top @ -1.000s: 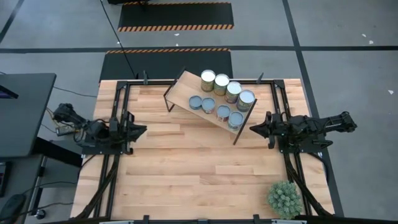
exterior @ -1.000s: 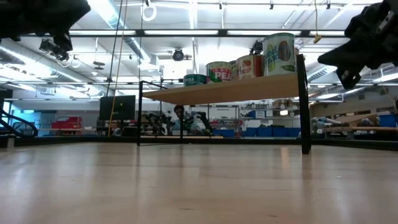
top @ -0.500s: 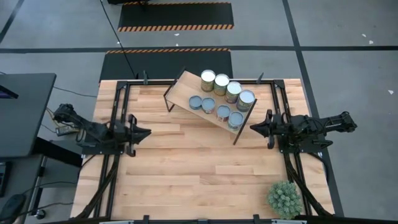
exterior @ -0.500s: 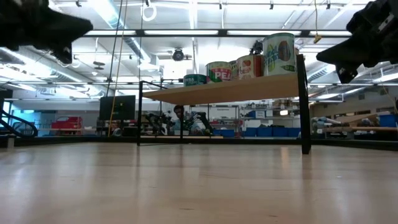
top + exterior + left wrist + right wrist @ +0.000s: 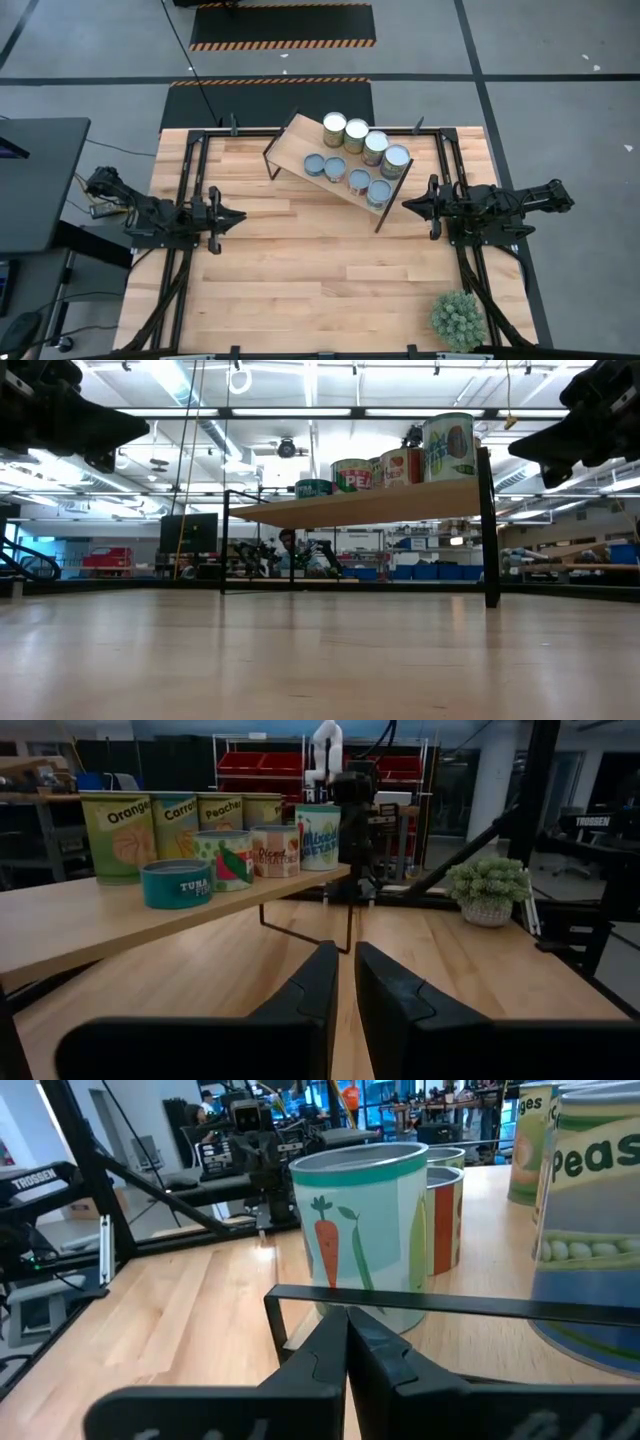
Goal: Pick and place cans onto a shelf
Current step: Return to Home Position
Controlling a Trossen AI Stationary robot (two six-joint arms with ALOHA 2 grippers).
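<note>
Cans [image 5: 357,134]: all eight on shelf [image 5: 297,146], far centre. My left gripper [image 5: 240,216] hovers at the left side, right gripper [image 5: 404,207] just right of the shelf leg [image 5: 390,200]. Both pincers pressed together, holding nothing. Homing advice: pull right arm straight back from that leg, slowly, no sideways swing.

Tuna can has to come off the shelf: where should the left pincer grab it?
Probably take the tuna can across its round wall from above: it stands upright and low, with bare shelf on the side towards the left pincer and taller cans close behind.
</note>
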